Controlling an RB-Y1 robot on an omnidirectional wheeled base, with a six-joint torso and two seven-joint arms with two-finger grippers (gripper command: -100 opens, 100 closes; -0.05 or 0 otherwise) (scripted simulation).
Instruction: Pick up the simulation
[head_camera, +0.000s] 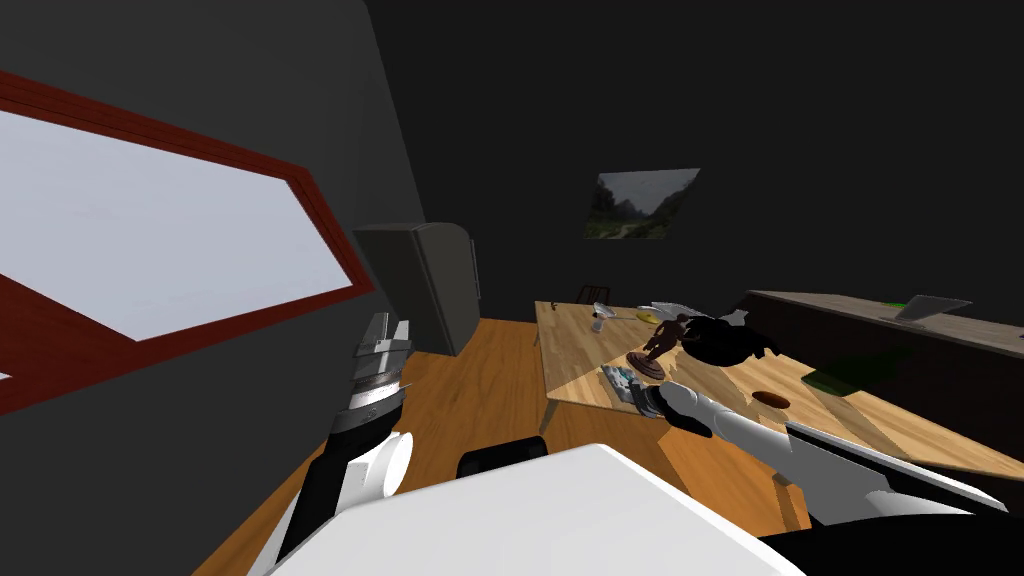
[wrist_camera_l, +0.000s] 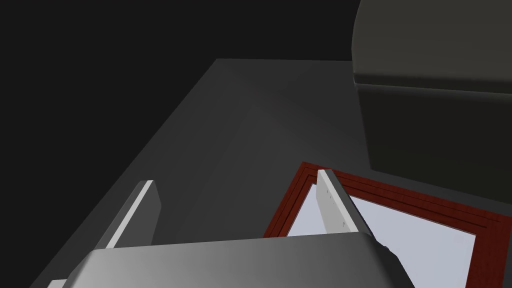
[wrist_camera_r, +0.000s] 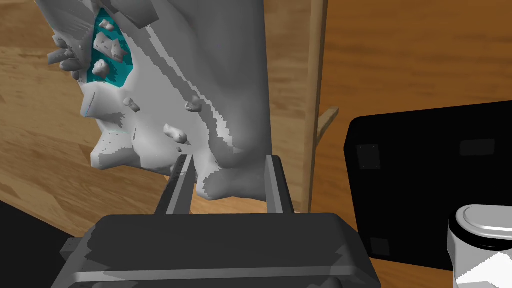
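Observation:
The simulation (wrist_camera_r: 200, 100) is a lumpy white-grey model with a teal hollow holding small grey lumps. It lies at the near corner of the wooden table (wrist_camera_r: 45, 140). My right gripper (wrist_camera_r: 227, 185) has its two fingers narrowed on the model's near end, one pressing each side. From the head, the model (head_camera: 620, 380) sits at the table's (head_camera: 580, 340) front corner with my right gripper (head_camera: 647, 398) at it. My left gripper (head_camera: 383, 345) is raised beside the window at the left, and its fingers (wrist_camera_l: 145, 205) stand open with nothing between them.
On the table behind the model stand a dark brown figurine (head_camera: 660, 348), a black lumpy object (head_camera: 725, 340), a brown disc (head_camera: 771, 399) and small items at the far end. A dark cabinet (head_camera: 425, 285) stands left of the table and a counter (head_camera: 900, 325) to its right.

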